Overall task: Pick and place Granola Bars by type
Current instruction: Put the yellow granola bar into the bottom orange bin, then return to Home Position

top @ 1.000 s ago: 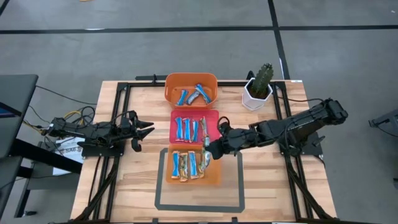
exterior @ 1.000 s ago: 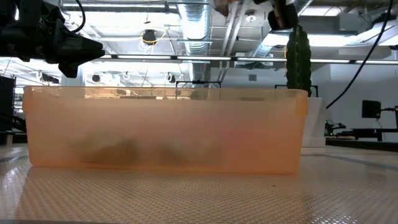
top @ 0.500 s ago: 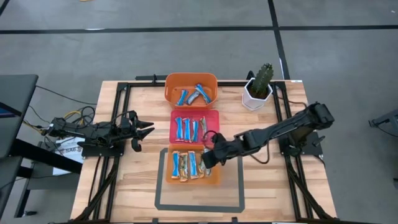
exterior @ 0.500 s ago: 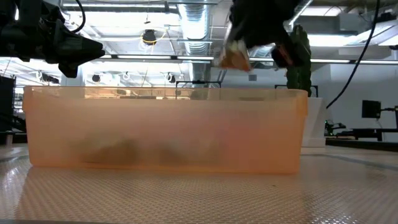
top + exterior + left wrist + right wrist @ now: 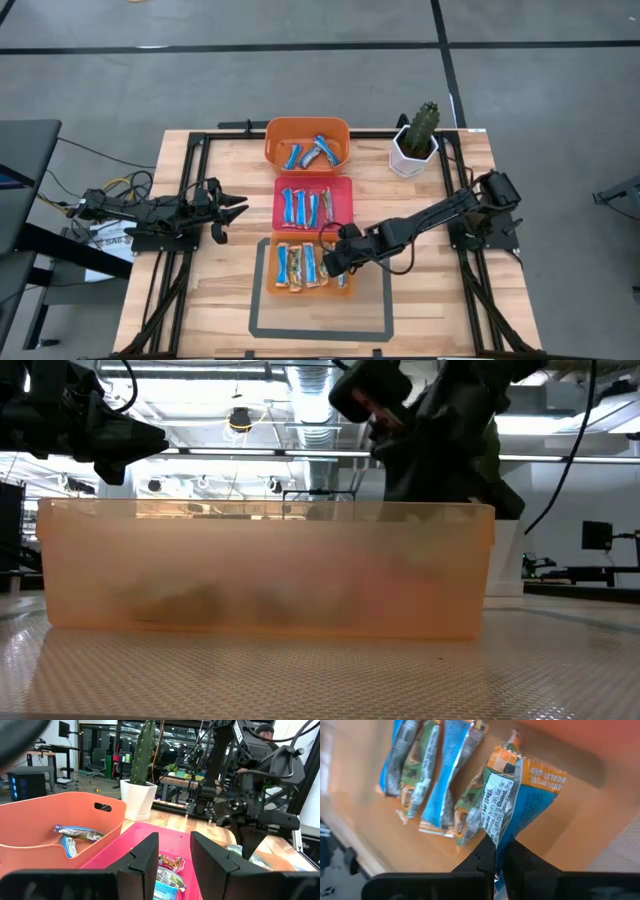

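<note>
My right gripper reaches down over the right part of the near orange tray and is shut on an orange-and-blue granola bar. Several multicoloured bars lie flat on that tray's floor. The pink-red tray in the middle holds several blue-and-white bars. Some blue bars lie in the far orange tray. My left gripper waits open at the table's left, pointing toward the trays. My right gripper pinches one end of the granola bar between its two fingers, slanting down from the table's right. The bar runs on past the fingertips in line with them, its white seam side showing. Its far end is just above the tray floor, or on it.
A cactus in a white pot stands at the far right of the table. A grey tape rectangle frames the near orange tray. Black frame rails run along both sides. Bare wood lies near the front edge.
My right gripper has carried the bar from the near right corner of the pink-red tray toward the table's near edge and down into the near orange tray. The arm has dropped lower and stretched out. The gripper has stayed shut on the bar.
</note>
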{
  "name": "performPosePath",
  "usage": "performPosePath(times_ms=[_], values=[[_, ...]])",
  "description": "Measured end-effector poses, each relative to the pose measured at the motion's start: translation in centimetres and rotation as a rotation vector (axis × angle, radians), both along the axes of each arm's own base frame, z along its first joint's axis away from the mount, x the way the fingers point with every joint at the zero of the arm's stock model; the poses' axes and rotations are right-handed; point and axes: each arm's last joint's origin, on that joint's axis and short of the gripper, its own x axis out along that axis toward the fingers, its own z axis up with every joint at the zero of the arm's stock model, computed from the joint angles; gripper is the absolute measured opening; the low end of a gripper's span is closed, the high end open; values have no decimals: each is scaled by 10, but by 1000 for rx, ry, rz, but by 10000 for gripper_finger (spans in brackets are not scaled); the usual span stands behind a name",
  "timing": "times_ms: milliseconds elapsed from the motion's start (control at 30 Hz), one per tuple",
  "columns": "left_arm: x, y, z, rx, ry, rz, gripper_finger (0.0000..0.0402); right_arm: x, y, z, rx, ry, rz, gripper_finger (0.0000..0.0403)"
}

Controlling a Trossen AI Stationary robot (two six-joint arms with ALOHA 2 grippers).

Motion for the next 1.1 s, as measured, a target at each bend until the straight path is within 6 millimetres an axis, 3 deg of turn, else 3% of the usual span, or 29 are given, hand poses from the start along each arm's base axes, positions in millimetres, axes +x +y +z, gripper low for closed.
performPosePath(times_ms=[267, 633, 867, 1100], values=[[0, 0, 0, 0, 0, 0, 105, 0, 1, -4, 12, 16, 2, 10], [0, 0, 0, 0, 0, 0, 105, 0, 0, -4, 16, 24, -10, 73], [0, 0, 0, 0, 0, 0, 105, 0, 1, -3, 20, 17, -13, 81], [0, 0, 0, 0, 0, 0, 105, 2, 1, 25, -25, -158, 95, 82]])
